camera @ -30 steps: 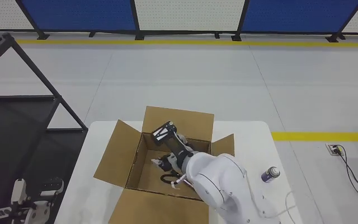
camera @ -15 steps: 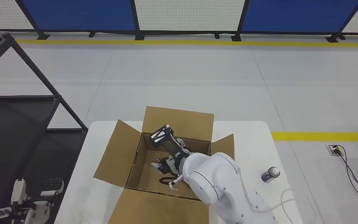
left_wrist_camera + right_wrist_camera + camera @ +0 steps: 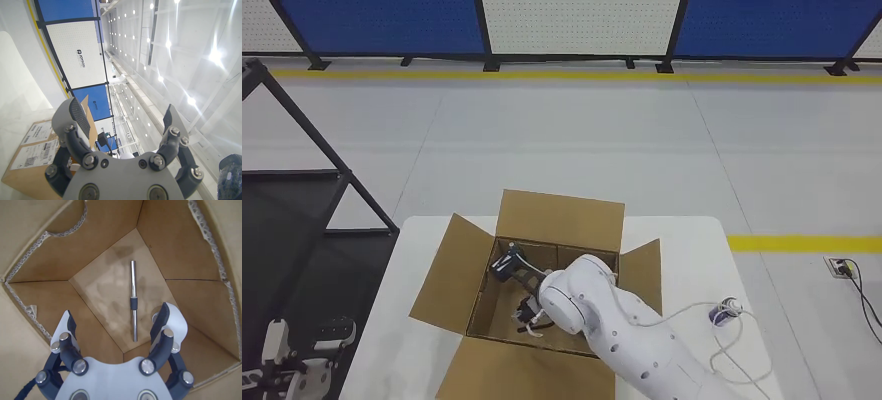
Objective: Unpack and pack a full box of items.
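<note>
We are recording an open cardboard box (image 3: 560,215) standing on the white worktop (image 3: 692,250) with its flaps folded open. The right arm (image 3: 587,305) is reaching down into the box, and in the top view it is covering much of the box floor.

The right wrist view is supplying what the arm is hiding there. The right tool (image 3: 117,309) is hanging inside the box with its fingers spread wide and gripping nothing. Below it a metal rod (image 3: 133,279) with a dark band round its middle is lying flat on the box floor, in line with the gap between the two fingers. Neither finger is touching it. A small shiny round piece (image 3: 154,315) is lying just beside the rod, mostly behind one finger, and we cannot tell what it is.

The left wrist view is giving us the box from outside. The left tool (image 3: 122,106) is sitting beside the box, pointing up toward the ceiling lights, its fingers spread apart and empty. That view is also showing white shipping labels (image 3: 37,149) on the box's outer wall.

The top view is adding a small can (image 3: 727,310) standing on the worktop to the right of the box, well apart from it.
</note>
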